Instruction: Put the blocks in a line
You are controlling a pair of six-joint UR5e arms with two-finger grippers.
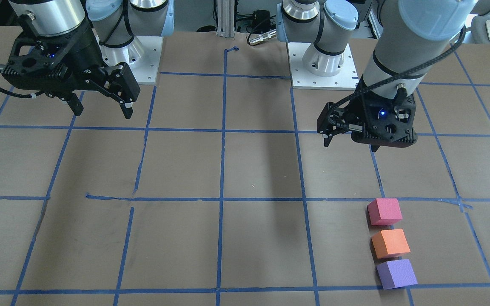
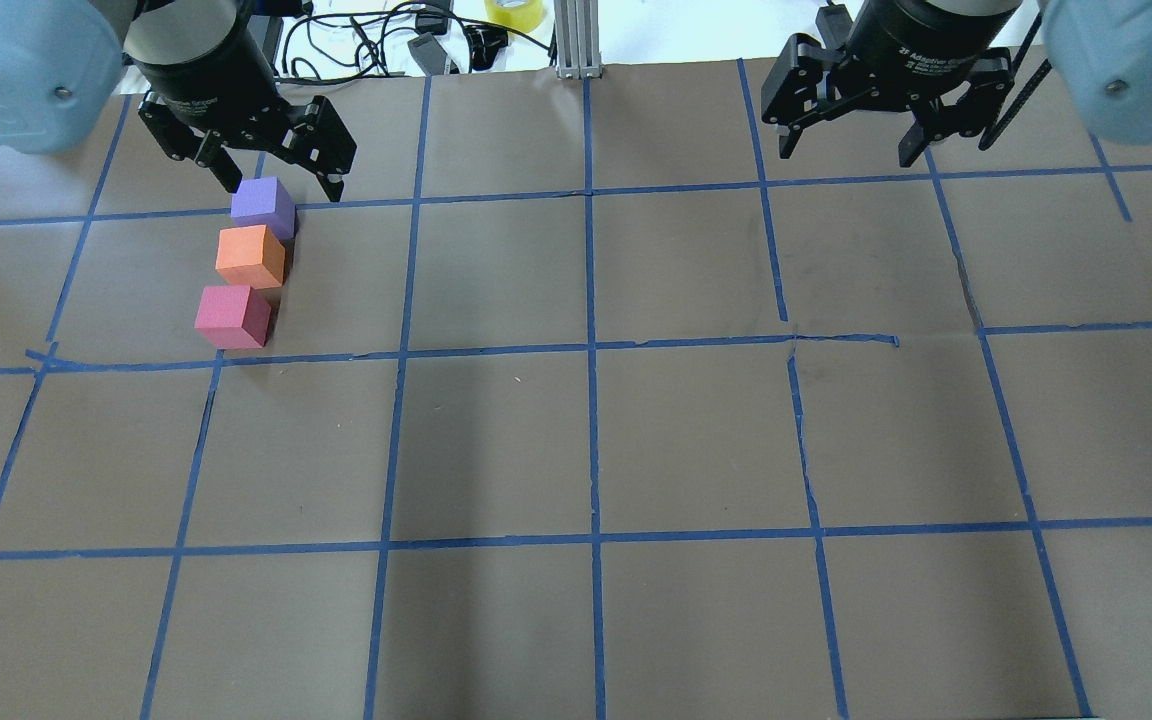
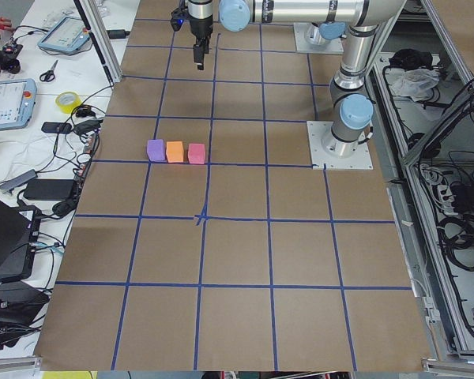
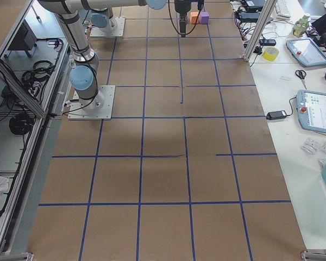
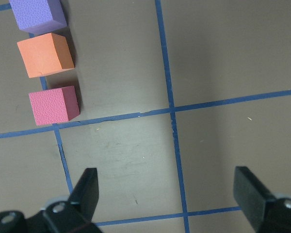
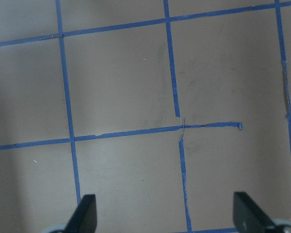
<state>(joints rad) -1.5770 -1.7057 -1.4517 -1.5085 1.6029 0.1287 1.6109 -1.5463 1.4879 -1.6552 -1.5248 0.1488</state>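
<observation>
Off to one side of the left gripper (image 5: 166,184), outside one finger rather than between the two, the three cubes sit in a tidy row on the brown paper-covered table (image 5: 223,58). The pinkish-red foam cube (image 5: 53,104) is closest, the orange foam cube (image 5: 44,54) next, the purple foam cube (image 5: 38,14) farthest. Looks to me like the line's basically done, which would explain why that gripper hangs up high, fingers spread, holding nothing. The right gripper (image 2: 846,150) is spread and empty too, well apart from the cubes, probably just parked out of the way.
</observation>
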